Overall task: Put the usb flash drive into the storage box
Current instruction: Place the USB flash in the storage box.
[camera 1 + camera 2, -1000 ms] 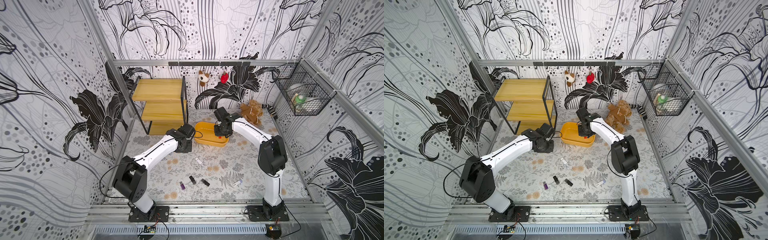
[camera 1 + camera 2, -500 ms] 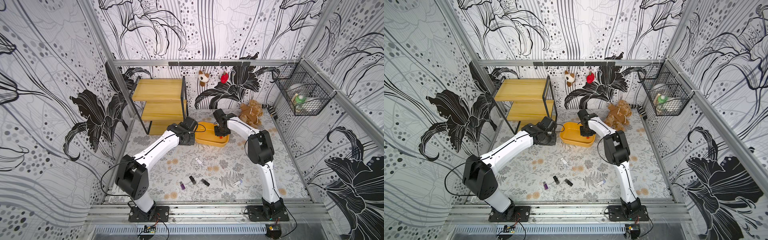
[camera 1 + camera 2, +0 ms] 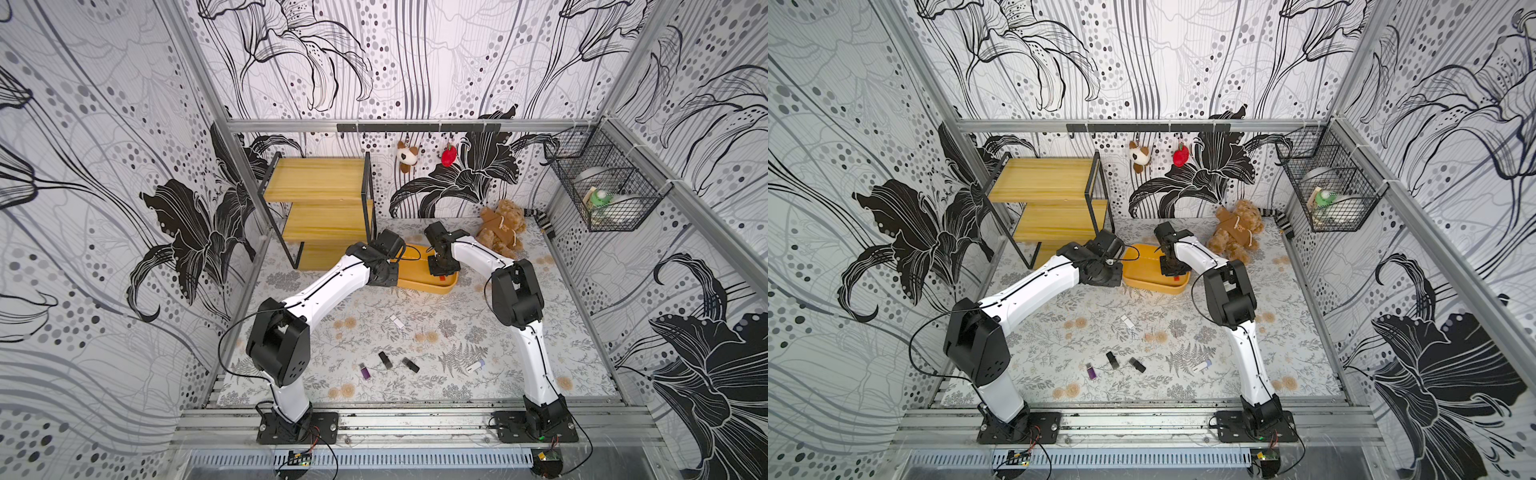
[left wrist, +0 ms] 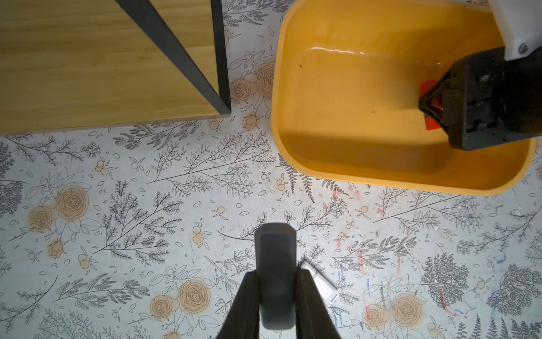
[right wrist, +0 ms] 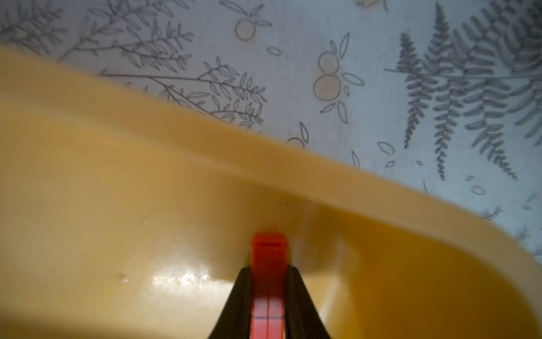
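The yellow-orange storage box sits on the floral mat to the right of the shelf rack. My right gripper is down inside the box, shut on a red usb flash drive that hangs close above the floor of the box. The left wrist view also shows that gripper and the red drive. My left gripper is over the mat just outside the box's rim, shut on a dark grey usb flash drive.
Loose drives lie on the mat: a white one, two black ones, a purple one and a white-and-blue one. The wooden shelf rack, a teddy bear and a wire basket border the back.
My left wrist has moved toward the back, closer to the box. The right arm's elbow has swung left while its gripper stayed at the box.
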Controlling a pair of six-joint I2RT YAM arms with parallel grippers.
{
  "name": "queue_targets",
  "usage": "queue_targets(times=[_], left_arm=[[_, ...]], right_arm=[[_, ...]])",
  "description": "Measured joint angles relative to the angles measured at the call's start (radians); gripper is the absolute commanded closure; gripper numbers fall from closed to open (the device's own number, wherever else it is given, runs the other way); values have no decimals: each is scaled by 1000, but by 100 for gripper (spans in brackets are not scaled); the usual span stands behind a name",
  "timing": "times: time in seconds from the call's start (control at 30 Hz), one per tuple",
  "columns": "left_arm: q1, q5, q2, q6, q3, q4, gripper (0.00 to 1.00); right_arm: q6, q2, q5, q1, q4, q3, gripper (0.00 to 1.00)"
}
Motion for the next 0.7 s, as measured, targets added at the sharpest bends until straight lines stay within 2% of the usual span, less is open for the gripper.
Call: queue_targets(times=[0.1,0.17,0.47,0.7], left_arm=[[0,0,8,3,26,-3,100],[0,0,12,7,43,-4,100],[-2,1,63,23,111,-18,100],[-2,23,129,33,223,-24,100]], right_arm=[[-5,0,3,0,0,1,58],[-11,0,3,0,2,1,50],[-13,-17,8,0,-19,53,44],[13,-185,31,-11,-60,68,39]])
